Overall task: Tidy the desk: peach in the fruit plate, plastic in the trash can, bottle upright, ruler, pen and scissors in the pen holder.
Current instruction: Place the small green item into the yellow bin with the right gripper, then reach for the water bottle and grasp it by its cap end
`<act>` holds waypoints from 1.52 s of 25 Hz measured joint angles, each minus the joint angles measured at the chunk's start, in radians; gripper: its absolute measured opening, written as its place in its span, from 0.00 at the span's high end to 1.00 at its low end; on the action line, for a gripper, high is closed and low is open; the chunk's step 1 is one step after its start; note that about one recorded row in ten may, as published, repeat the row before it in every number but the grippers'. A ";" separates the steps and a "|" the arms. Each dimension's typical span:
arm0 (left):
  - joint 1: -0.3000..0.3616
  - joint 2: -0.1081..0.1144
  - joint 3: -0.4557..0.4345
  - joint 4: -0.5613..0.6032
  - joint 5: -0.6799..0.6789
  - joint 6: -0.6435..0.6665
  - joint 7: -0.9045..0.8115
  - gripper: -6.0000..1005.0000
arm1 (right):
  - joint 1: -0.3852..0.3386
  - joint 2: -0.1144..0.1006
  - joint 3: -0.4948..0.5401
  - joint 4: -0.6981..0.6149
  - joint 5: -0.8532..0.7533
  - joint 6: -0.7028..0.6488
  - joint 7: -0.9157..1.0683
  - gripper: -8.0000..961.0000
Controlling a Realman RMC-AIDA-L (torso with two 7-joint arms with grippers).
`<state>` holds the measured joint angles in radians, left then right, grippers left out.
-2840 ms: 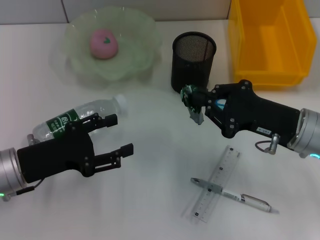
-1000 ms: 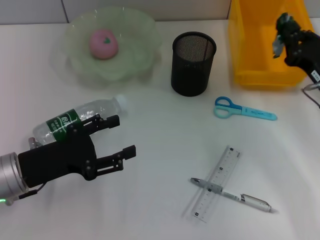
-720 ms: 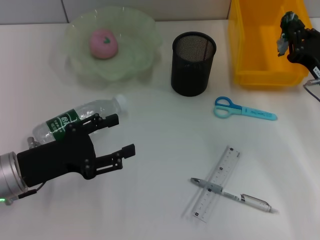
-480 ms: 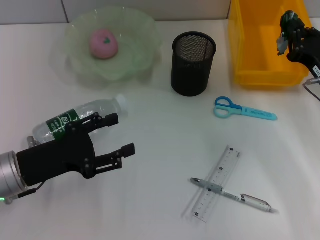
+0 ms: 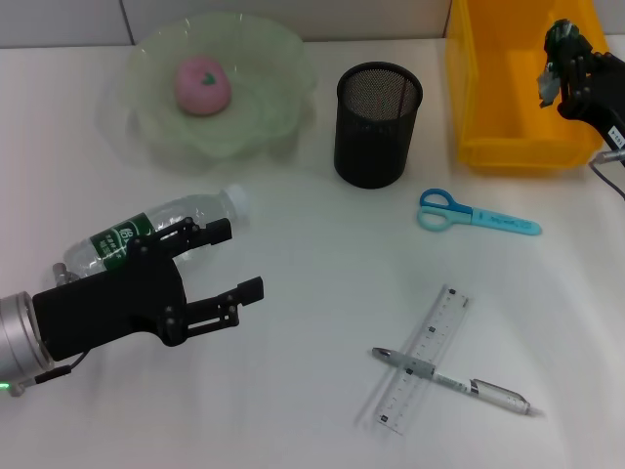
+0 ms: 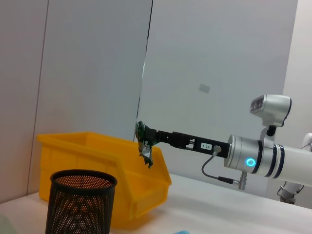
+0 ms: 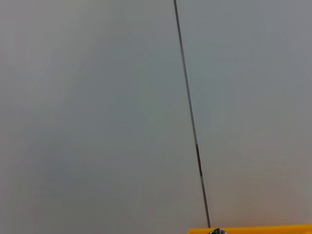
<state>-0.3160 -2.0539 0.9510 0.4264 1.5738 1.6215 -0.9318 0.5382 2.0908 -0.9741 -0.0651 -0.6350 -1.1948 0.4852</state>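
- One scrap of plastic (image 5: 553, 82) is pinched tight in the right gripper (image 5: 559, 68), held above the yellow trash can (image 5: 488, 98), so I'd guess it just needs letting go.
- Left gripper (image 5: 227, 264) sits spread wide with nothing in it, right beside the lying bottle (image 5: 146, 233), not lined up for standing it.
- Trash can interior looks bare; peach (image 5: 202, 84) is already in the fruit plate (image 5: 264, 107).
- Pen holder (image 5: 377, 124) seems to have nothing in it; scissors (image 5: 474, 215), ruler (image 5: 423, 360) and pen (image 5: 459, 383) are on the desk.

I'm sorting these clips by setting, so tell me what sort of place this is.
Most likely an office desk staged for a tidying test: a white tabletop against plain partition panels, with a mesh pen holder, scissors, ruler and pen, plus a yellow bin.
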 joint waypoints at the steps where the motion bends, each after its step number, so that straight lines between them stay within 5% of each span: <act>1: 0.000 0.000 0.000 0.000 0.000 0.000 0.000 0.20 | 0.000 0.000 0.000 0.000 0.000 0.000 0.000 0.95; 12: 0.002 0.003 0.000 0.000 0.000 0.001 0.000 0.20 | 0.005 -0.001 0.011 -0.005 0.001 0.014 0.022 0.94; 15: 0.003 0.003 0.000 0.000 0.000 0.001 0.000 0.20 | 0.011 -0.002 0.006 -0.005 0.001 0.024 0.025 0.76; 26: 0.005 0.005 -0.009 0.001 0.000 0.015 0.000 0.20 | 0.016 -0.003 0.002 -0.005 0.000 0.035 0.030 0.51; 31: 0.005 0.006 -0.012 0.000 0.000 0.016 -0.001 0.20 | 0.016 -0.003 0.003 -0.005 0.000 0.035 0.031 0.27; 38: 0.004 0.006 -0.012 0.000 0.001 0.016 -0.001 0.20 | 0.016 -0.003 0.004 -0.007 0.000 0.035 0.039 0.22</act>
<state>-0.3120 -2.0478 0.9394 0.4263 1.5744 1.6370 -0.9327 0.5538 2.0876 -0.9697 -0.0725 -0.6348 -1.1596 0.5240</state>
